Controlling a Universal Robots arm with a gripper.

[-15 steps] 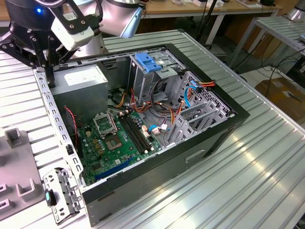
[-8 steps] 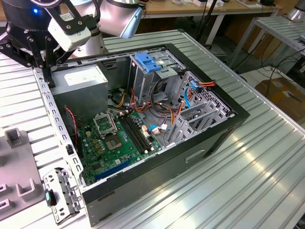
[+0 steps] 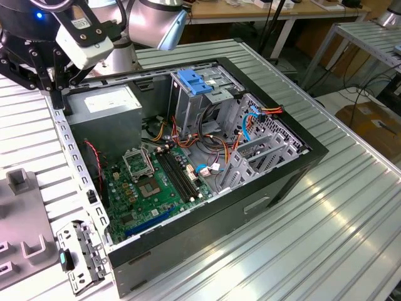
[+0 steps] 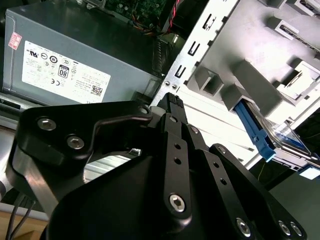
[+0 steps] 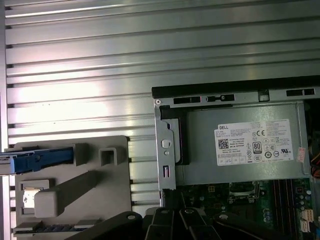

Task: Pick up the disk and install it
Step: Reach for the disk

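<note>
Hanging over the power-supply corner of the open black tower case (image 3: 188, 244), the black metal pincer (image 4: 171, 102) is closed right down. Tips are together, nothing is in it, and there's no contact that I can see. Just under it in the exterior view are the case's perforated silver rear panel (image 3: 72, 150) and the grey metal power-supply box (image 3: 103, 106).

The disk (image 4: 287, 140), a flat dark hard drive with blue plastic side rails, lies in the grey plastic fixture (image 4: 250, 45). That's outside the case, by the ribbed aluminium tabletop's (image 3: 326, 207) edge on the exterior view's left, apart from the pincer. Grey fixture blocks stand just beside its blue rail. In the second wrist view the rear panel sits between pincer and fixture.

Inside the case:
- green motherboard (image 3: 156, 182)
- tall silver drive cage with a blue plastic handle (image 3: 193, 81)
- bundle of red, orange, yellow and blue cables (image 3: 247, 122)

Writing: the power-supply box carries a white sticker (image 5: 252, 142) with small black print, a square code and approval marks. There's also a small red-and-white tag (image 5: 301, 155) at one corner. The disk's top shows some blue; I can't make out its print.
</note>
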